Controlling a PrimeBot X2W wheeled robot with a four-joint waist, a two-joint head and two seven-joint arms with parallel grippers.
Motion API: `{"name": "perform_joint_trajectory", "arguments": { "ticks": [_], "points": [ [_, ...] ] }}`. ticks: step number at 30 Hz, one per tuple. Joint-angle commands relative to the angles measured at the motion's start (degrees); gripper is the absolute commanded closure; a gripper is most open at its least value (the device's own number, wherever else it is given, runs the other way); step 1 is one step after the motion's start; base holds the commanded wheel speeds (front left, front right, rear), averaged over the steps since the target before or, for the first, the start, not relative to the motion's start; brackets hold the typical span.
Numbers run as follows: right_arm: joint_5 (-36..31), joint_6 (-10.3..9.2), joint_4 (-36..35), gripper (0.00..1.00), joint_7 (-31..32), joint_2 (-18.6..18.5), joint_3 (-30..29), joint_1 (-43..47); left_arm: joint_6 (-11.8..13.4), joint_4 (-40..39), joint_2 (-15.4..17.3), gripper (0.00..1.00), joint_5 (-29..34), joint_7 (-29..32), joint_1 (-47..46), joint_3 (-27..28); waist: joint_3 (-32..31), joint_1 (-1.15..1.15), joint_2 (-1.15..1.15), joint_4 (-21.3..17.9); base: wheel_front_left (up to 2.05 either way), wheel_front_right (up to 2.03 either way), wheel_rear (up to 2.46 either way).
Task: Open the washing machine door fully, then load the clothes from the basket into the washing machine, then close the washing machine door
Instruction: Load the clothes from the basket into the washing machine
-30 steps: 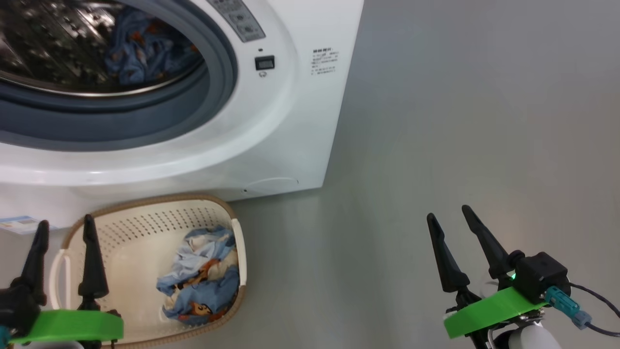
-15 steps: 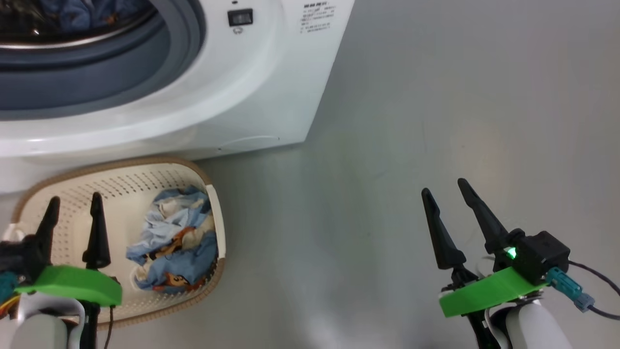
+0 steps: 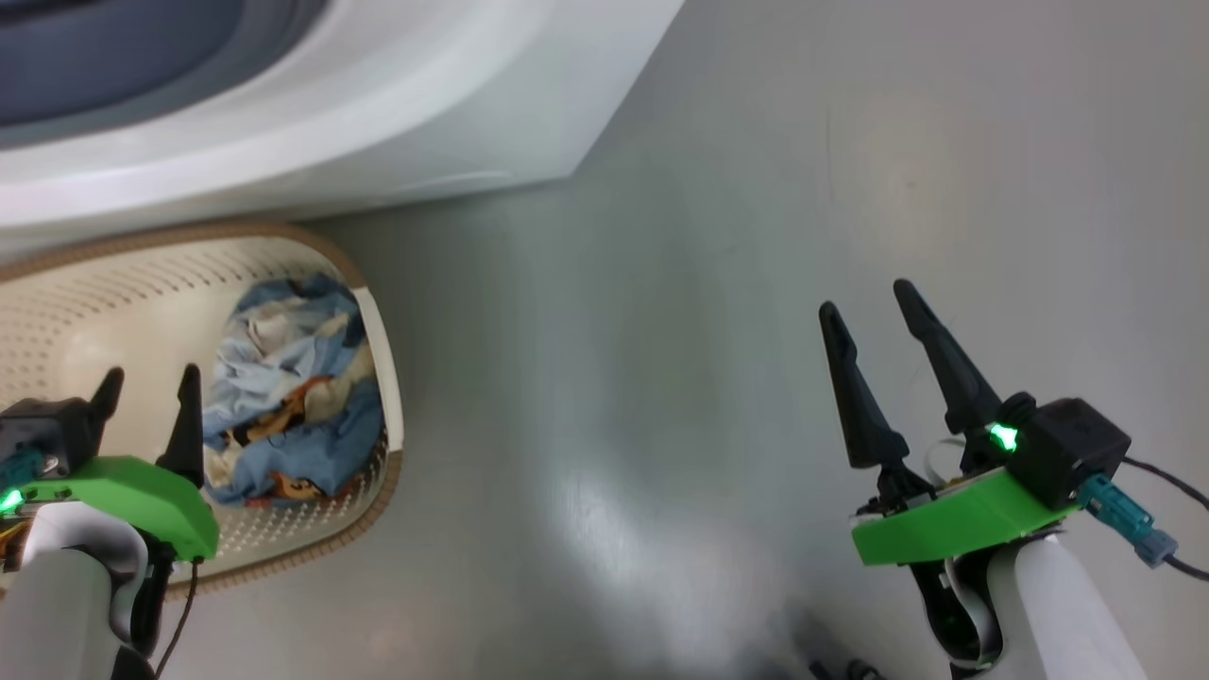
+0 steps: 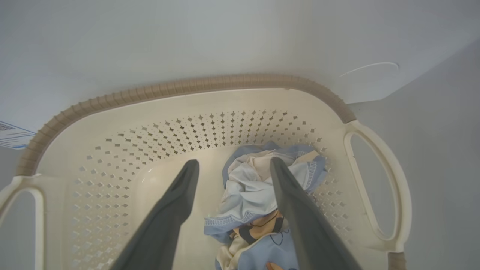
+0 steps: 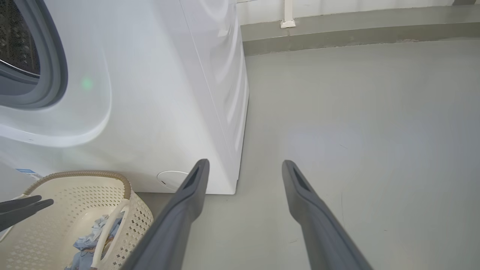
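The cream basket (image 3: pixel 385 378) with its brown rim stands on the floor against the front of the white washing machine (image 3: pixel 378 123). The blue fox-print clothes (image 3: pixel 283 397) lie bunched at its right end. My left gripper (image 3: pixel 151 376) hangs open over the basket, just left of the clothes. In the left wrist view this gripper (image 4: pixel 234 162) points down into the basket (image 4: pixel 187 86), its right finger over the clothes (image 4: pixel 247 187). My right gripper (image 3: pixel 867 300) is open over bare floor, far right of the basket. The washing machine door is out of view.
The right wrist view shows the machine's (image 5: pixel 150 93) grey rubber ring (image 5: pixel 56 67) and steel drum (image 5: pixel 18 37), the basket (image 5: pixel 75 176) below, and open grey floor (image 5: pixel 356 131) running right to a wall base (image 5: pixel 356 33). A blue label (image 4: pixel 11 135) sticks to the machine's lower front.
The head camera has tilted down, so the machine's opening has slid out of the top. My left gripper has come closer to the clothes in the basket. Both grippers stay open.
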Motion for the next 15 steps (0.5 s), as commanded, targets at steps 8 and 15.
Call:
{"name": "perform_joint_trajectory", "arguments": {
  "ticks": [8, 15],
  "points": [
    [1.5, 0.08, -1.7, 0.0, -0.3, 0.1, 1.9, -1.2, -0.5, 6.0, 4.7, 0.0, -1.2, 0.1, -3.0, -4.7, 5.9, 0.0, 0.0, -0.5, 0.0, 0.0, 0.0],
    [3.1, 0.08, -1.9, 0.0, -0.3, 0.1, 2.8, -2.6, -0.5, 7.4, 8.4, 0.0, -4.3, 0.0, -4.5, -12.0, 8.5, 0.0, 0.0, -1.4, 0.0, 0.0, 0.0]
  ]
}}
